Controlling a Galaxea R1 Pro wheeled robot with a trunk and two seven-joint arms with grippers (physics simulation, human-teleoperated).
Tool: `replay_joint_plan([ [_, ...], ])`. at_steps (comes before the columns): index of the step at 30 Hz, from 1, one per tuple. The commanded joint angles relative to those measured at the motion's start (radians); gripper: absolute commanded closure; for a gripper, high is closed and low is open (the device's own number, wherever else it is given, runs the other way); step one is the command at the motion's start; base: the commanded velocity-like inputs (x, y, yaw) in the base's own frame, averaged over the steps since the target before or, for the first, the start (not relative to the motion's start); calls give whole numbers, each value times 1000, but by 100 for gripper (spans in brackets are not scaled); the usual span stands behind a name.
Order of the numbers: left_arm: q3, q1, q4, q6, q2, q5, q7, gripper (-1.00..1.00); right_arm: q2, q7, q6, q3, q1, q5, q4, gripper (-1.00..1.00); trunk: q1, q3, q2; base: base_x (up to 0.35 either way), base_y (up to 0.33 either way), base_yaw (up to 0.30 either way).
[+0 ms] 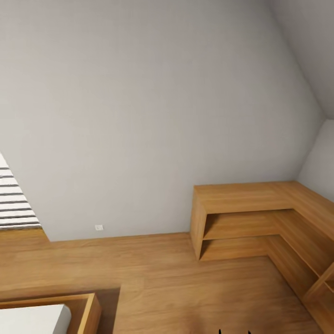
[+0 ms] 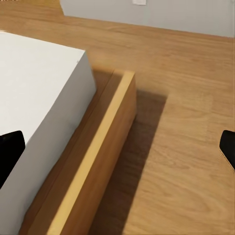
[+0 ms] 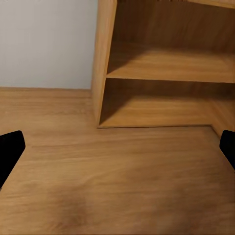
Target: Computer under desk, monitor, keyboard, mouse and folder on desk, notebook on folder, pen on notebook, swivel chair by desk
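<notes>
None of the task's things are in view: desk, computer, monitor, keyboard, mouse, folder, notebook, pen and swivel chair are all out of view. My left gripper (image 2: 117, 147) stands open, its black fingertips (image 2: 10, 149) far apart above a white mattress (image 2: 34, 107) and the wooden bed frame (image 2: 100, 147). Over bare wooden floor (image 3: 117, 181), my right gripper (image 3: 117, 149) is open too, with nothing between its fingers. Two dark finger points (image 1: 234, 331) peek in at the bottom edge of the head view.
A low L-shaped wooden shelf unit (image 1: 260, 218) fills the right corner against the grey wall (image 1: 153, 106); its open shelves (image 3: 166, 73) face my right wrist camera. A bed corner (image 1: 51, 313) sits at lower left. A striped blind (image 1: 14, 199) and a wall socket (image 1: 99, 227) lie left.
</notes>
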Motion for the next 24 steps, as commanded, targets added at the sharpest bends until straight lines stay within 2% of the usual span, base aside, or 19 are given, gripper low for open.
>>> replay_joint_plan([
  [1, -9, -1, 0, -2, 0, 4, 6, -100, 0, -6, -2, 8, -1, -5, 0, -100, 1, -2, -2, 331, 0, 0],
  [7, -9, -1, 1, 1, 0, 4, 5, -100, 1, -6, -2, 8, -1, -4, 0, -100, 1, -2, -2, 331, 0, -12],
  [13, -9, -1, 0, 21, 0, 4, 6, -100, 1, -6, -2, 8, -1, -3, 0, -100, 1, -2, -2, 279, 0, -150],
  [24, -10, -1, -1, 40, -2, 3, 6, -100, 0, -6, -2, 9, -1, -1, 0, -100, 1, -2, -2, 52, 0, -244],
])
